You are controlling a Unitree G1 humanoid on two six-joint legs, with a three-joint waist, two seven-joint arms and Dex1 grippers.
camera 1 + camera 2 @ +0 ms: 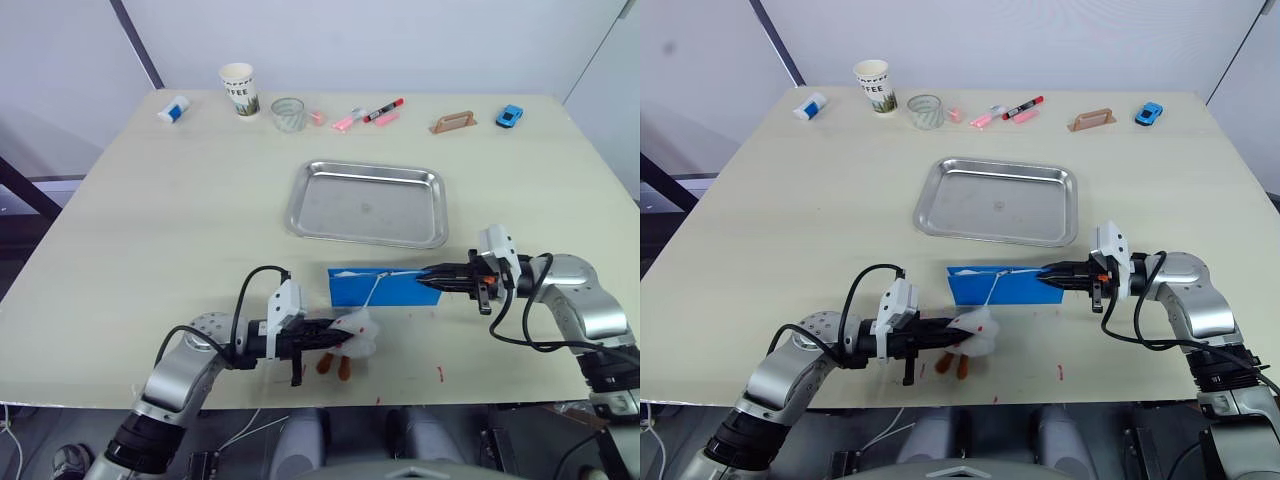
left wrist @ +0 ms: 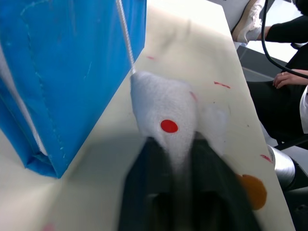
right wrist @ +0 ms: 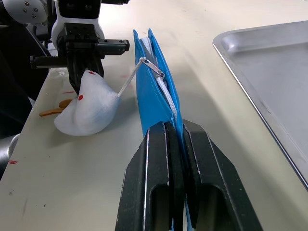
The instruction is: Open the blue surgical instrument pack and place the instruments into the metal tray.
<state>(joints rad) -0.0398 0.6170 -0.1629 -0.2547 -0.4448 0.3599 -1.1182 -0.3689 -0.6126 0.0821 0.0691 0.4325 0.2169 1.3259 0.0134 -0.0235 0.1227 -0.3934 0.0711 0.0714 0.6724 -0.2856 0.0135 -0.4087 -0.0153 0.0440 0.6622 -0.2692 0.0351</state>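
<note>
On the table (image 1: 150, 200), in the left eye view, the tray (image 1: 366, 204) lies near the middle, and the blue pack (image 1: 383, 287) stands on edge just in front of it. The right gripper (image 1: 432, 277) pinches the pack's right end; the left gripper (image 1: 338, 335) clamps a white fluffy charm (image 1: 360, 332) joined by a thin cord (image 1: 371, 293) to the pack's zipper. At the far edge sit a paper cup (image 1: 239, 89), a glass (image 1: 288, 113), markers (image 1: 372, 114) and a blue toy car (image 1: 509, 116). From the left wrist view, the charm (image 2: 168, 120), with a red dot, is squeezed between the black fingers (image 2: 144, 192), the pack (image 2: 62, 72) beside it. From the right wrist view, the fingers (image 3: 144, 192) close on the pack's (image 3: 161, 103) edge; its zipper pull (image 3: 151, 68) sits near the far end, the tray rim (image 3: 250, 91) nearby.
</note>
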